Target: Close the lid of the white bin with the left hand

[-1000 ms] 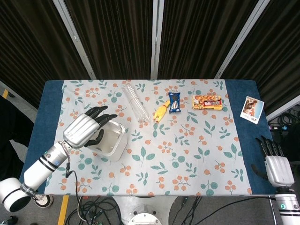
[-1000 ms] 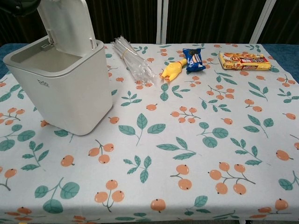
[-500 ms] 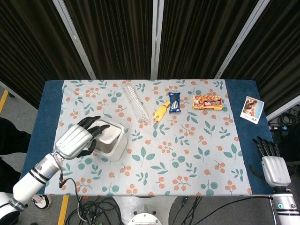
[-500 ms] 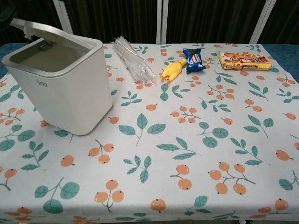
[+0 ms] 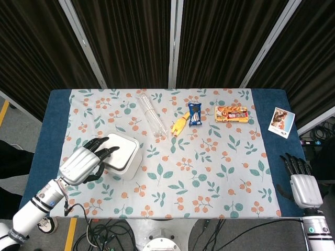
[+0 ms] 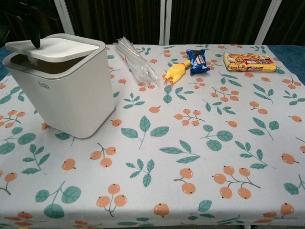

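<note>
The white bin [image 5: 121,157] [image 6: 66,90] stands at the table's left side. Its lid [image 6: 52,47] lies nearly flat, the near edge still raised a little above the rim. My left hand [image 5: 82,163] reaches over the bin from the left with its dark fingertips [image 5: 107,152] on the lid; in the chest view one fingertip [image 6: 34,33] touches the lid's far left part. It holds nothing. At the table's right front edge my right hand [image 5: 301,183] hovers with fingers straight and apart, empty.
To the right of the bin, toward the back, lie a clear plastic tube bundle [image 5: 151,120], a yellow toy [image 5: 178,125], a blue snack packet [image 5: 195,114] and an orange biscuit box [image 5: 231,113]. A photo card [image 5: 281,122] sits on the blue cloth at far right.
The lid has swung down from upright to nearly flat. My left hand has moved down and toward me, following it. The right hand barely shifted.
</note>
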Controlling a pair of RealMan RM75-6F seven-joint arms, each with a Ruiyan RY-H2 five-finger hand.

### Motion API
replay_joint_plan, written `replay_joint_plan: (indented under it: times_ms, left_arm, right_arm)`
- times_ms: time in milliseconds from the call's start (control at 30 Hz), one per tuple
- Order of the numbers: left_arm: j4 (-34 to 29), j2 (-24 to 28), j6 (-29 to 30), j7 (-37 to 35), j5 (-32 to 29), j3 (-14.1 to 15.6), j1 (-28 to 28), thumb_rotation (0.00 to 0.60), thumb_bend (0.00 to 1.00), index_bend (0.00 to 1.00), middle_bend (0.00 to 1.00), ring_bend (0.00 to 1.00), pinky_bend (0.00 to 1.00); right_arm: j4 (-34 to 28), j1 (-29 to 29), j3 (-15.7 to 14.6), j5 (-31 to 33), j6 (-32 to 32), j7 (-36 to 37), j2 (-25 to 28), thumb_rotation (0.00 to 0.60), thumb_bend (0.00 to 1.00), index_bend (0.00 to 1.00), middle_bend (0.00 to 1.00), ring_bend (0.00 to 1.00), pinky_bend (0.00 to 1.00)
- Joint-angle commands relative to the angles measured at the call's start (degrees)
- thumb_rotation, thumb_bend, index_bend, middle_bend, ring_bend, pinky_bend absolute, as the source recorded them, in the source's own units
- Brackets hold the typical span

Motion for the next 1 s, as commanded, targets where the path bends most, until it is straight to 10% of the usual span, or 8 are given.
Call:
replay_joint_plan:
  times_ms: [33, 1000]
  left_arm:
    - [0.47, -0.49, 0.06, -0.30, 0.03, 0.16, 0.11, 0.475, 0.71, 0.14, 0.36, 0.05, 0.16]
    - [3.66, -4.05, 1.62, -2.03, 0.31, 0.87, 0.88, 0.488, 0.71, 0.14, 0.36, 0.05, 0.16]
  right_arm:
    - [0.05, 0.00, -0.02, 0.02, -0.02, -0.03, -0.04, 0.600, 0.21, 0.00, 0.00, 0.00, 0.00]
    - [0.28, -0.01, -0.09, 0.02, -0.04, 0.29, -0.16, 0.600, 0.21, 0.00, 0.00, 0.00, 0.00]
